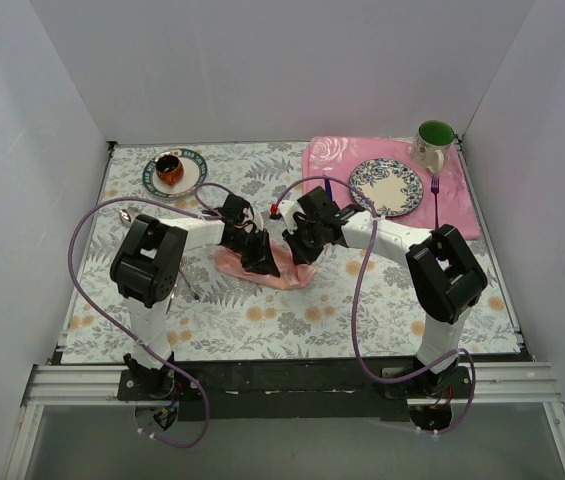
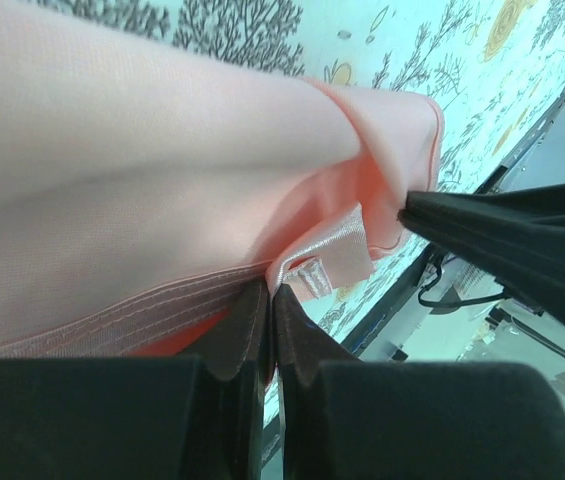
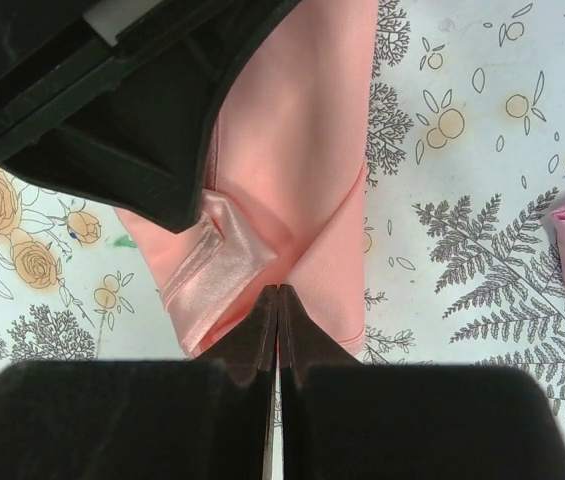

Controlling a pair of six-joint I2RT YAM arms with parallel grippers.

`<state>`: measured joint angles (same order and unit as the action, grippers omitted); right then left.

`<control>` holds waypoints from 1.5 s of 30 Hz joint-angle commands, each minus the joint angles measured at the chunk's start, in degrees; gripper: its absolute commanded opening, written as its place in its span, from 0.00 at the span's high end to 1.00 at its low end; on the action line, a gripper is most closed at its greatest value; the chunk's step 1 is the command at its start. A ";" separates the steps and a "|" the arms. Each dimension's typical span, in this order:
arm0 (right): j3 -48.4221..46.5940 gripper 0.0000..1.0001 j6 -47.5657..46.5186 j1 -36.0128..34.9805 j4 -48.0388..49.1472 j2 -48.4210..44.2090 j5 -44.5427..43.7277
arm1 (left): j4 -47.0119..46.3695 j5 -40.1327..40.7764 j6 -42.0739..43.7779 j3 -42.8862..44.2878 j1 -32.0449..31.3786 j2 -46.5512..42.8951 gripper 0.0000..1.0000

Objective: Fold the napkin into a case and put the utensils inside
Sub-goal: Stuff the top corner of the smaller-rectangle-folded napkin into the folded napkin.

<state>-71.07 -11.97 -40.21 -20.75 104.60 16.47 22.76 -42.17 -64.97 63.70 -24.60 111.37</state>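
The napkin (image 1: 282,272) lies bunched at mid-table. The left gripper (image 2: 270,296) and the right gripper (image 3: 278,296), close together, each pinch its hemmed edge with fingers pressed together. Bare floral tablecloth (image 1: 292,325) spreads toward the near edge. A rose placemat (image 1: 327,160) lies far right, and white walls (image 1: 282,60) enclose three sides.

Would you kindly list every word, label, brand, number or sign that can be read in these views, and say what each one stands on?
None: no view shows any readable text.
The green mug, the patterned plate, the rose placemat, the floral tablecloth and the napkin show only plain colour or ornament, with no letters or numbers.
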 commanded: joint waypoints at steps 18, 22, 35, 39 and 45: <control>1.45 0.99 -0.60 -0.31 2.30 -2.91 1.28 | 4.83 1.65 -1.56 7.93 -0.89 4.03 1.00; 2.07 0.99 -1.13 -0.22 2.47 -3.26 2.07 | 5.19 1.57 -1.91 9.15 -0.98 4.64 1.00; 3.22 0.99 -1.30 -0.31 4.14 -3.26 3.22 | 5.63 -1.77 -4.20 14.26 -2.56 6.14 1.00; 3.57 0.99 -1.30 -0.31 4.32 -3.87 2.87 | 5.45 -1.16 -4.81 13.38 -2.73 6.75 1.00; 3.74 0.99 -1.13 -0.05 4.32 -4.14 0.85 | 6.24 1.04 -4.64 11.45 -2.82 8.25 1.00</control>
<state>-67.59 -12.64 -40.21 -17.96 103.33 18.04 28.40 -42.17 -68.97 76.73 -27.07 118.78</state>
